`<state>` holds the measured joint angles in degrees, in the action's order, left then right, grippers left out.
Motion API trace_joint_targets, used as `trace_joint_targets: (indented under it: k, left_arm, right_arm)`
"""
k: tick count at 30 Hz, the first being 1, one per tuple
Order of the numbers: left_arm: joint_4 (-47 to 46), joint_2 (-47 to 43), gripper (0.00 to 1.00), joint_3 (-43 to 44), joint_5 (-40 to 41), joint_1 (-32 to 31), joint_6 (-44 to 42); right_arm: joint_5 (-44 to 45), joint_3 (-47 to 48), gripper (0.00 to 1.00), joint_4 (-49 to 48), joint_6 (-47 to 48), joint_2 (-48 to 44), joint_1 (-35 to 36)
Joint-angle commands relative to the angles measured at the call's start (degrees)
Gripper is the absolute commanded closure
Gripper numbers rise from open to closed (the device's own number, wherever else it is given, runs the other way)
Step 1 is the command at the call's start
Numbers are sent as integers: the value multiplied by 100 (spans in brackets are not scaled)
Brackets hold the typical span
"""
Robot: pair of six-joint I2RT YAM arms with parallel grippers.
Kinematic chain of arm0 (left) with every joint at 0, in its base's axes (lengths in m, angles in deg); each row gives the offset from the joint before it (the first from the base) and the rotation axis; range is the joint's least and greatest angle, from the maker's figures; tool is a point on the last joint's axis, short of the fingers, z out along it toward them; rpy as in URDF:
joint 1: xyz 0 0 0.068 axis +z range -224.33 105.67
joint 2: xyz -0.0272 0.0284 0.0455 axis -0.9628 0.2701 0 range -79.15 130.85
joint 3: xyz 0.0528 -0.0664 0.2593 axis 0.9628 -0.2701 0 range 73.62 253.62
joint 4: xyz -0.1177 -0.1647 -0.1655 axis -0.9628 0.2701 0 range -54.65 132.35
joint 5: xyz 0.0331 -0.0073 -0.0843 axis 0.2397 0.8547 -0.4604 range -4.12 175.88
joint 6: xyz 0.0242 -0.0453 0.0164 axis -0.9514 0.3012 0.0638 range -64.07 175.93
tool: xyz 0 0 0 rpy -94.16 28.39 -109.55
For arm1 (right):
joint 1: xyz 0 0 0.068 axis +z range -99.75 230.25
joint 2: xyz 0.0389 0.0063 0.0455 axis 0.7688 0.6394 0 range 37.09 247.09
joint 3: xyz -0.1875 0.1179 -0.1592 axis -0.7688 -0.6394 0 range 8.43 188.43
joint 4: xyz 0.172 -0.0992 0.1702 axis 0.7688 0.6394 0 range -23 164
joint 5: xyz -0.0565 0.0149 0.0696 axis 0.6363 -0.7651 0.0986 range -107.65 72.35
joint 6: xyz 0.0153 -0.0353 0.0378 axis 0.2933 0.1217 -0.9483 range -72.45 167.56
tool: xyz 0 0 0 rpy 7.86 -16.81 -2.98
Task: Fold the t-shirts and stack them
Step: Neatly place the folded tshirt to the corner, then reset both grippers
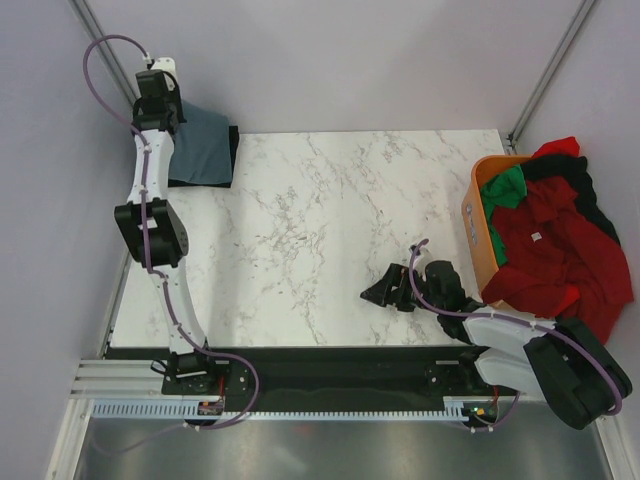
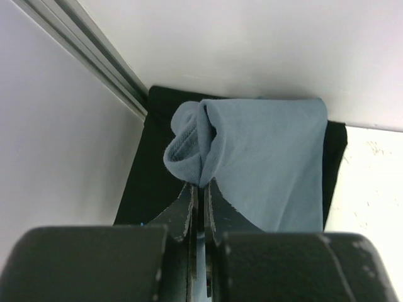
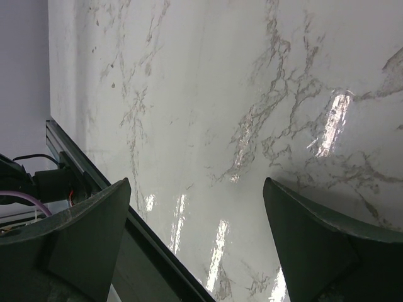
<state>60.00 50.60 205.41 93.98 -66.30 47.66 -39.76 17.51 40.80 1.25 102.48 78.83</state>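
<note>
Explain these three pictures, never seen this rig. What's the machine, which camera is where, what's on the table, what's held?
Two robot arms sit at the near edge of a marble table. The wide picture looks down from above; the other two come from a camera on each wrist. At the far left corner the left gripper is shut on a bunched edge of the blue-grey shirt, which lies on a black shirt. The right gripper hangs open over bare table, holding nothing. An orange basket at the right holds red, green and black clothes.
</note>
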Motion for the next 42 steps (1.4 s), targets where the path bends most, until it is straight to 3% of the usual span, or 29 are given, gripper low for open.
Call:
trace_joint_targets:
  k: [1, 6, 9, 10, 11, 12, 14, 15, 17, 23, 27, 31, 36, 40, 42]
  left_arm:
    - [-654, 251, 96, 522, -528, 145, -34]
    - [-1135, 769, 94, 857, -1038, 234, 36]
    - [-1514, 946, 92, 867, -454, 269, -111]
    - [-1846, 1068, 84, 797, -188, 269, -261]
    - [-2006, 1165, 69, 787, 562, 269, -384]
    - [-2120, 1253, 37, 805, 962, 269, -586]
    - [-2385, 1420, 5, 857, 1979, 269, -658]
    - [-2420, 1412, 0, 849, 2159, 269, -675]
    - [-2316, 1290, 0, 840, 2511, 269, -519]
    - [-1744, 395, 0, 279, 2399, 155, 774]
    - [-1691, -519, 0, -765, 2328, -318, 1379]
    - [-1691, -2168, 0, -2242, 2056, -706, 2205]
    - [-1673, -4034, 0, -4401, 493, -1031, 3471]
    - [-1341, -5379, 0, -5609, -473, -1225, 3481]
    - [-718, -5934, 0, -6074, -1203, -1208, 3543]
  right_arm:
    - [93, -64, 5, 475, 87, 185, -36]
    - [84, -29, 5, 457, 78, 255, -36]
    - [93, -21, 5, 449, 69, 273, -28]
    - [93, -20, 5, 440, 69, 264, -28]
    - [101, -20, 5, 440, 69, 290, -28]
    - [101, -3, 5, 431, 60, 308, -28]
    - [101, 49, 5, 431, 78, 378, -54]
    - [101, 50, 5, 431, 86, 396, -54]
    - [93, 59, 5, 431, 87, 405, -54]
    - [101, 23, 6, 414, 86, 326, -54]
    - [119, 15, 6, 457, 104, 264, -54]
    - [119, -12, 6, 501, 113, 194, -54]
    - [128, -11, 5, 607, 139, 106, -45]
    - [172, -47, 5, 738, 148, -78, -37]
    - [181, -56, 5, 791, 139, -157, -37]
